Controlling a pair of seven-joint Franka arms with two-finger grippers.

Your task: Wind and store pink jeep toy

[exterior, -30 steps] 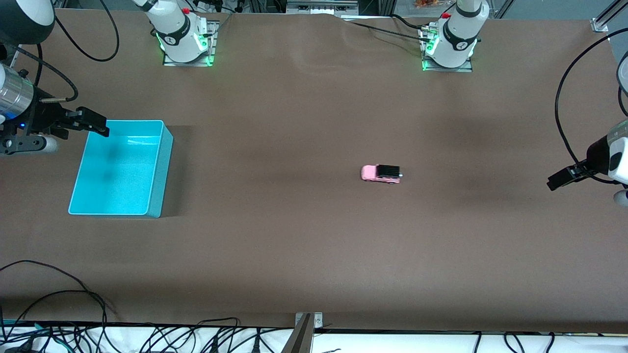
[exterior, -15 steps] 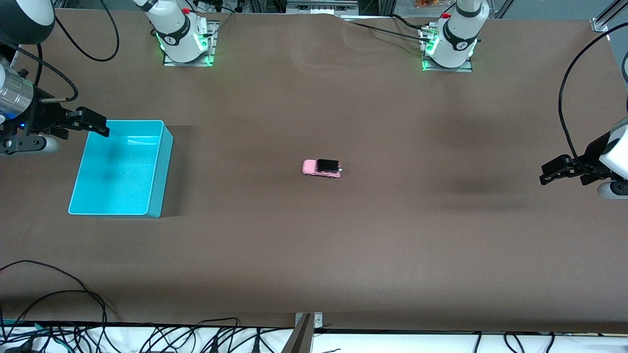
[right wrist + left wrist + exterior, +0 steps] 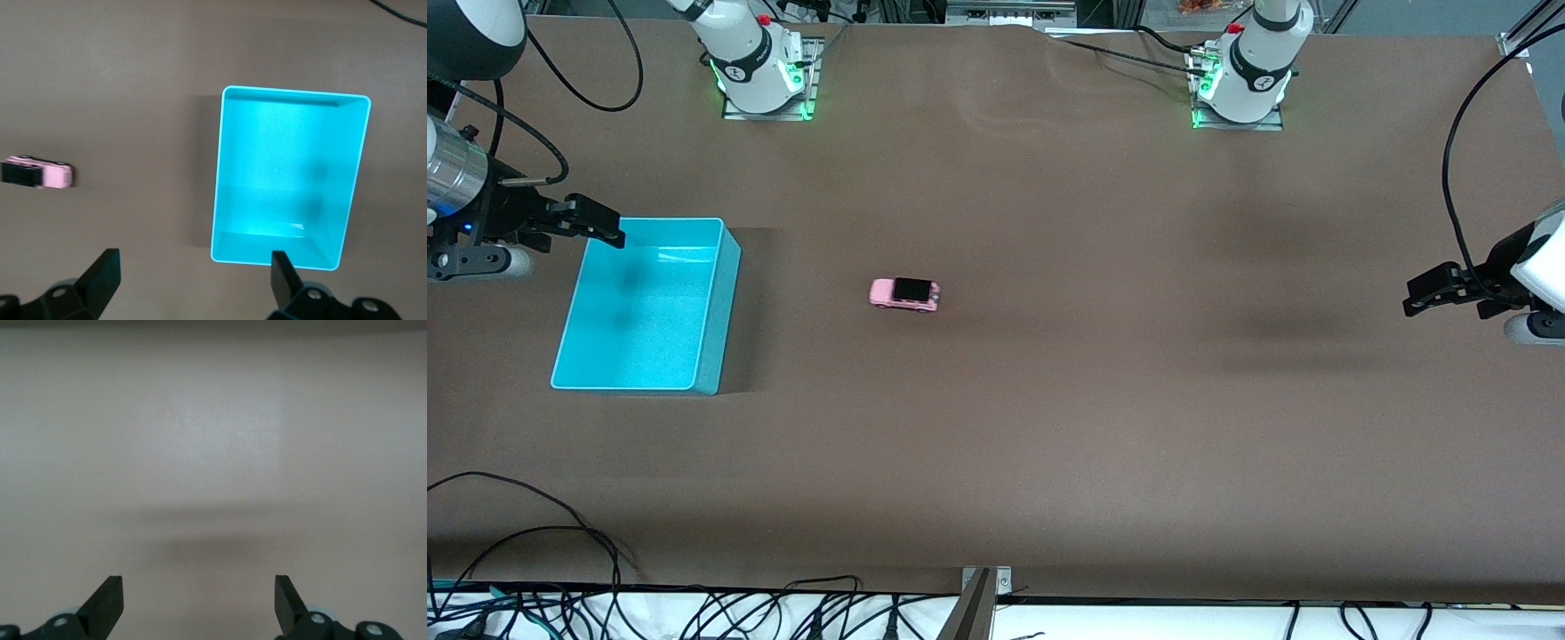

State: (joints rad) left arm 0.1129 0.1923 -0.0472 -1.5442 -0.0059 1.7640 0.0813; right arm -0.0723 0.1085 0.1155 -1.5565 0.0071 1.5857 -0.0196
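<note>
The pink jeep toy [image 3: 904, 294] stands on its wheels on the brown table, alone, between the two arms and closer to the turquoise bin [image 3: 719, 307]. It also shows in the right wrist view as the jeep [image 3: 37, 173], apart from the empty bin [image 3: 287, 180]. My right gripper [image 3: 609, 227] hovers open by the bin's corner at the right arm's end of the table, with nothing between its fingers [image 3: 107, 270]. My left gripper [image 3: 1416, 295] hangs open over bare table at the left arm's end, and its own view shows only the left gripper [image 3: 199, 593] above the tabletop.
Both arm bases [image 3: 760, 76] [image 3: 1240, 80] stand along the table edge farthest from the front camera. Loose cables [image 3: 560, 604] lie along the nearest edge, with a metal bracket [image 3: 983, 587] at its middle.
The jeep has rolled across the table from the left arm's side toward the bin. The left gripper has shifted slightly inward and up. The right arm has not moved.
</note>
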